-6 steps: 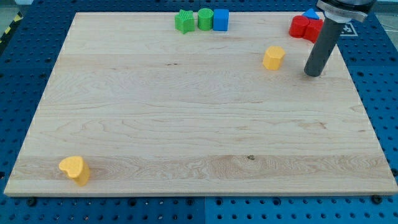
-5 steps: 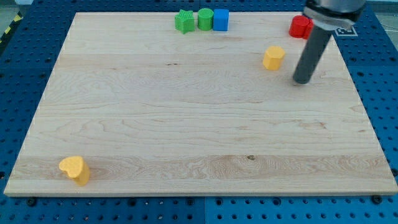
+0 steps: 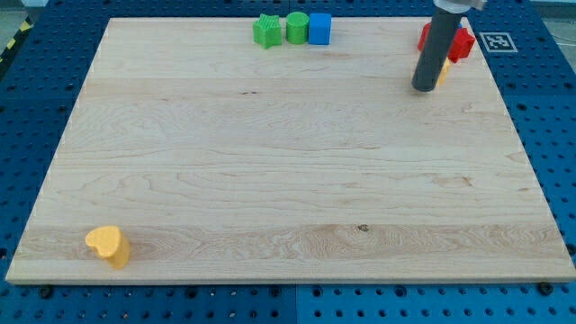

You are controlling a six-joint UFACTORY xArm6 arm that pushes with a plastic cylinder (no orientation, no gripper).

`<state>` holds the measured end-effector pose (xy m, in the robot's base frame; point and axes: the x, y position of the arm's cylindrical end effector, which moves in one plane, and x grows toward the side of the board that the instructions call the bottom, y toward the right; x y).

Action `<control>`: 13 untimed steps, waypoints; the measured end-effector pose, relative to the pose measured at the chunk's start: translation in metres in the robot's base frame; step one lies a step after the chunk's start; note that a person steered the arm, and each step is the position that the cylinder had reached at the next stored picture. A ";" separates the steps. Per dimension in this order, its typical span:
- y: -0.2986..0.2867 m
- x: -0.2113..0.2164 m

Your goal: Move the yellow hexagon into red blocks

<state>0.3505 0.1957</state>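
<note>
1. Near the top right corner of the counter (image 3: 270, 180), my tip (image 3: 423, 89) rests on the wood, with the dark rod rising from it toward the view's top.
2. There is no claw on this arm, only the rod, so nothing opens or clamps.
3. The yellow hexagon (image 3: 444, 72) shows only as a thin yellow sliver at the rod's right edge; the rod hides the rest, so its shape cannot be made out here. It seems to touch the tip's right side.
4. The red blocks (image 3: 461, 42) sit just above that sliver, partly covered by the rod; whether the sliver touches them cannot be told.
5. Well to the left of the tip, along the counter's top edge, stand a green star-like block (image 3: 265, 31), a green round block (image 3: 296, 28) and a blue cube (image 3: 319, 28), side by side in a row.
6. Far from the tip, near the counter's bottom left corner, lies a yellow heart-shaped block (image 3: 108, 246).
</note>
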 end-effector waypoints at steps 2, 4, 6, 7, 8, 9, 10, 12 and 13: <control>0.009 -0.007; 0.029 -0.016; 0.049 -0.022; 0.037 -0.019; 0.031 -0.023; 0.032 -0.030; 0.032 -0.029; 0.021 -0.002; 0.021 -0.001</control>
<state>0.3496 0.2163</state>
